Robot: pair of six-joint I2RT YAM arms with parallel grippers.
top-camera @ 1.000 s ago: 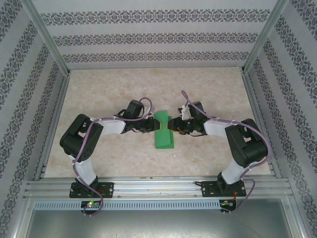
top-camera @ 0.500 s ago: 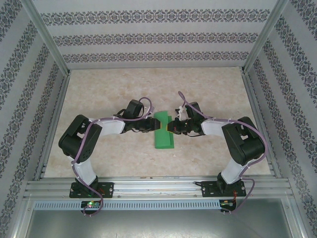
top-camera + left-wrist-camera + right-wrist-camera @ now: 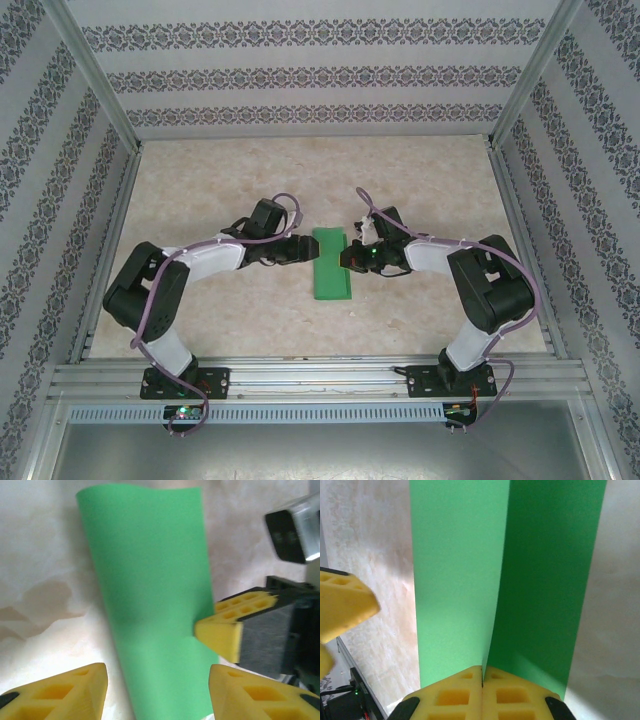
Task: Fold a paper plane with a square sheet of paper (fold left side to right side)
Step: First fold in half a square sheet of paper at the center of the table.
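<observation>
A bright green sheet of paper (image 3: 332,264) lies near the middle of the pale marbled worktop (image 3: 220,180). It is folded into a narrow strip whose long sides run away from the arm bases. It is flanked by the two arms, which are bent inward towards it from either side.

The left pincer (image 3: 303,250) is held just beside the strip's left long edge, towards its far half. Its yellow fingers (image 3: 65,692) are spread apart. In the left wrist view the green strip is seen between them, and nothing is gripped.

The right pincer (image 3: 347,258) is placed at the strip's right long edge. In the right wrist view its two yellow pads (image 3: 450,697) are pressed together. A raised line of the paper is seen running straight into the seam between them, so the paper is clamped there. On either side of that line two faces of the paper are shown, a lighter one to the left and a shaded one to the right. In the left wrist view a yellow tip of the right pincer is seen touching the paper's edge, where a small bend is made in the outline.

The far end of the strip appears slightly wavy rather than flat. The worktop is enclosed by aluminium rails (image 3: 300,375) and by walls (image 3: 320,80) covered in striped patterned paper.
</observation>
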